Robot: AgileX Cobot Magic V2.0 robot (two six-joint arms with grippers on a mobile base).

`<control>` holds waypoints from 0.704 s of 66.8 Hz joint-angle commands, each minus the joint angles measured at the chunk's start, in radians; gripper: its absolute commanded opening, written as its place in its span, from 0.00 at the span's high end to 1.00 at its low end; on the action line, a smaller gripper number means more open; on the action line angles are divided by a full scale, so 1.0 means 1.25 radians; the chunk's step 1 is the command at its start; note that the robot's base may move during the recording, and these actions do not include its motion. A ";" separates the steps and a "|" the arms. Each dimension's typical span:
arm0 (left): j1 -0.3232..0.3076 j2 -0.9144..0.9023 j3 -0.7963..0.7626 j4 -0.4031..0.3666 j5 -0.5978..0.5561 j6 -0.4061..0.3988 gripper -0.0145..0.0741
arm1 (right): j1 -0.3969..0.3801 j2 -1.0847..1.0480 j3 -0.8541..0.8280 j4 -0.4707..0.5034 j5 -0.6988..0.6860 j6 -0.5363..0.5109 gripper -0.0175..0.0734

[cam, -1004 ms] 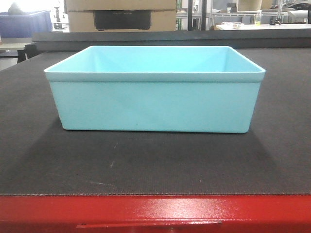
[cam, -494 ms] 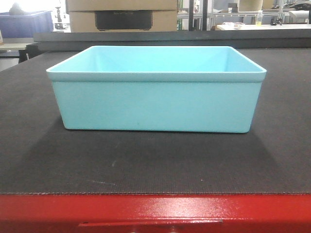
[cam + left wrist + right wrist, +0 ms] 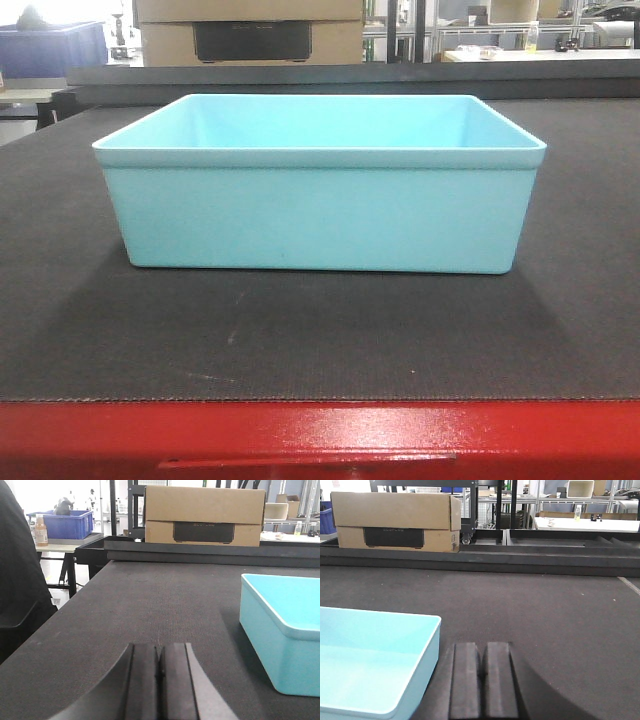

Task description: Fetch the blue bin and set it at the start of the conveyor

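A pale turquoise blue bin (image 3: pixel 318 215), smooth-walled with a thin flared rim, sits upright and empty on the dark grey conveyor start (image 3: pixel 300 345), near its red frame. Left hand (image 3: pixel 159 680) and right hand (image 3: pixel 481 680), fingers pressed together, flank it, holding nothing.

Blue bin (image 3: pixel 318 210) sits on the conveyor start (image 3: pixel 320 340), near its front edge. My left gripper (image 3: pixel 159 680) is left of the bin, my right gripper (image 3: pixel 481 680) right of it. Cardboard box (image 3: pixel 250 30) behind the belt.
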 commanded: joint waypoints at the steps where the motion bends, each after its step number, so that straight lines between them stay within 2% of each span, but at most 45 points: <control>1: 0.001 -0.005 -0.001 0.005 -0.018 0.000 0.96 | 0.002 -0.004 0.000 -0.006 -0.023 -0.007 0.99; 35: 0.001 -0.005 -0.001 0.005 -0.018 0.000 0.96 | -0.005 -0.023 0.007 -0.025 -0.015 -0.008 0.99; 47: 0.001 -0.005 -0.001 0.005 -0.018 0.000 0.96 | -0.034 -0.112 0.119 -0.026 -0.063 -0.015 0.99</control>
